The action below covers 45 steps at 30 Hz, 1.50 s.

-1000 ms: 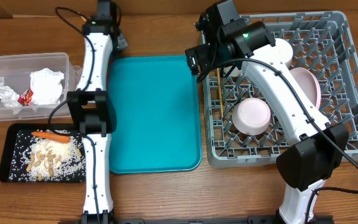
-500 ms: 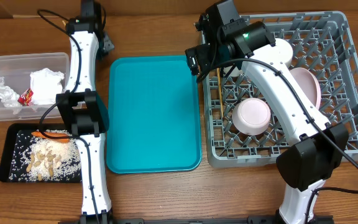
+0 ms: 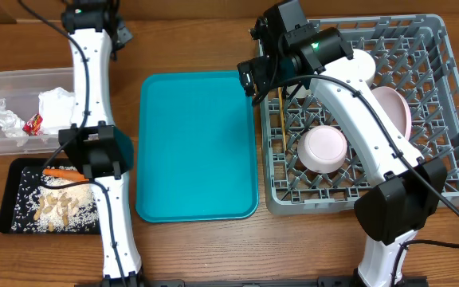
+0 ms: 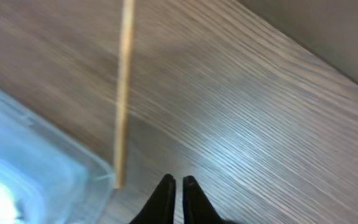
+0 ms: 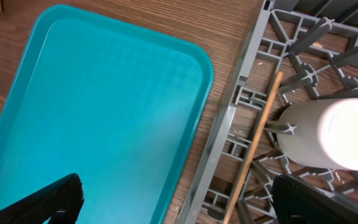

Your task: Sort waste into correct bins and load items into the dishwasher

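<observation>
Your left claw hung clenched and empty, tips nearly touching, over the wooden bench beside the clear rectangular plastic tub. A blurred thin wooden chopstick showed just left of it. Your right claw stood released over the teal tray edge, near the grey pegged dish rack, which held a second wooden chopstick.

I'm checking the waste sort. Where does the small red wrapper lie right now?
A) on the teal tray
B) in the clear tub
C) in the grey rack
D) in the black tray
B: the red wrapper sits inside the clear tub, right beside the white tissue.
</observation>
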Available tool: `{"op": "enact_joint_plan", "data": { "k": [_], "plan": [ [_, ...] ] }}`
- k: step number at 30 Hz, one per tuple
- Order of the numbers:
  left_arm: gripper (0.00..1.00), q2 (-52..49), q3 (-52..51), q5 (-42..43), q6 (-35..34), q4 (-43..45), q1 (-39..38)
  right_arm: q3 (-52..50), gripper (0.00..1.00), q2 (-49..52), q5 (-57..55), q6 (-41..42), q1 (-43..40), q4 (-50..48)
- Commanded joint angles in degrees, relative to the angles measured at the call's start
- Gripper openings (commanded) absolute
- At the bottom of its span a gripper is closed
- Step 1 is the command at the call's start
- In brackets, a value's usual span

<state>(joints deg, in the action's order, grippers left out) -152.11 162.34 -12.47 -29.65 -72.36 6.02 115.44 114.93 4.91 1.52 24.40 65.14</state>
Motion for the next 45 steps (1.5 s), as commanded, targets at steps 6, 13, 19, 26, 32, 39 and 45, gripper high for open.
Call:
{"op": "enact_joint_plan", "data": {
  "k": [6,13,19,26,32,39,45],
  "plan": [
    [0.31,0.50,-2.03,-2.36,-6.78,2.03,5.62,0.02,1.00,-0.26,-0.33,0.17,-0.13,-0.37],
    [0.46,0.50,-5.70,-2.34,-5.84,7.13,7.26,0.02,1.00,-0.26,-0.33,0.17,-0.13,-0.37],
    [0.48,0.50,-8.59,-2.38,-4.81,11.32,7.54,0.02,1.00,-0.26,-0.33,0.17,-0.13,-0.37],
    [0.50,0.50,-12.57,-3.17,-4.90,14.05,8.31,0.02,1.00,-0.26,-0.33,0.17,-0.13,-0.37],
    [0.49,0.50,-15.04,-0.50,-5.07,15.91,9.73,0.02,1.00,-0.26,-0.33,0.17,-0.13,-0.37],
    [0.49,0.50,-15.72,1.01,-5.05,16.11,10.56,0.02,1.00,-0.26,-0.33,0.17,-0.13,-0.37],
    [0.48,-0.44,-15.74,3.10,-5.07,18.71,10.01,0.02,1.00,-0.26,-0.33,0.17,-0.13,-0.37]
  ]
}}
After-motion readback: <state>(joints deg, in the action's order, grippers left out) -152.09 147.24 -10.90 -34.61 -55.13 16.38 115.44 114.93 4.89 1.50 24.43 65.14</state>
